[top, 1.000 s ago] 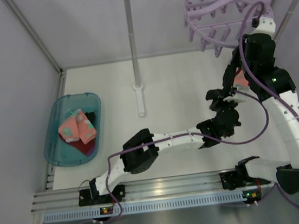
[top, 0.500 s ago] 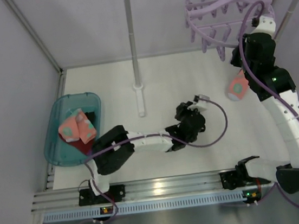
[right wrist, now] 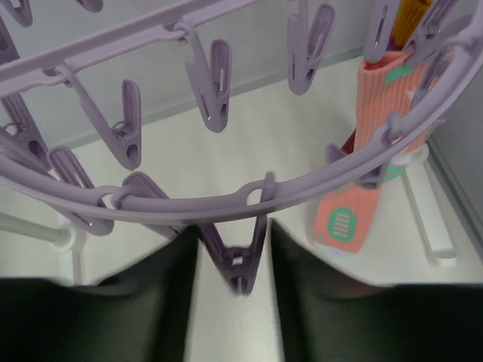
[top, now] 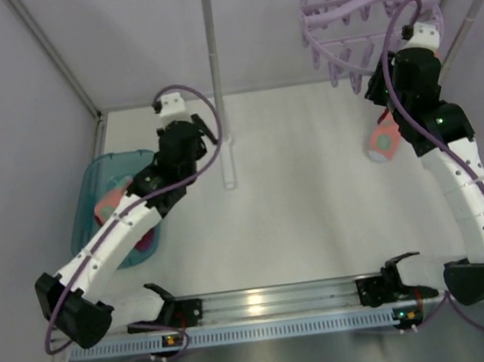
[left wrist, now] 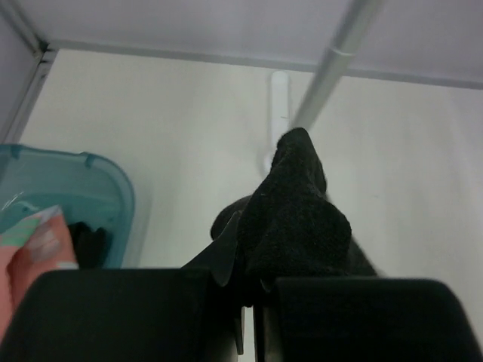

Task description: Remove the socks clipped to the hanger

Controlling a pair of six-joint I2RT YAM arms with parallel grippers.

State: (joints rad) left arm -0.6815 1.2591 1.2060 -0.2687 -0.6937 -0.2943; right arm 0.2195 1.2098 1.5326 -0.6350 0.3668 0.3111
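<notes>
My left gripper [left wrist: 249,280] is shut on a black sock [left wrist: 298,215] that bulges out ahead of the jaws. In the top view that gripper [top: 193,143] hangs between the teal tub [top: 102,194] and the white pole [top: 214,78]. The lilac hanger [top: 353,8] hangs at the back right. My right gripper [right wrist: 234,235] reaches up under its ring [right wrist: 189,210], open, with one lilac peg [right wrist: 240,265] between its fingers and a gap on each side. A salmon pink sock [right wrist: 370,143] hangs clipped to the right of it, with an orange piece [right wrist: 411,19] above.
The teal tub [left wrist: 98,185] holds a salmon sock [top: 114,204] and dark fabric. The white pole's foot [top: 227,161] lies on the table to the right of the left gripper. Empty pegs [right wrist: 215,75] dangle from the hanger's cross bars. Grey walls close in the back and sides.
My left arm has swung from the middle right of the table over to the left by the tub, carrying the black sock. My right gripper has opened under the hanger.
</notes>
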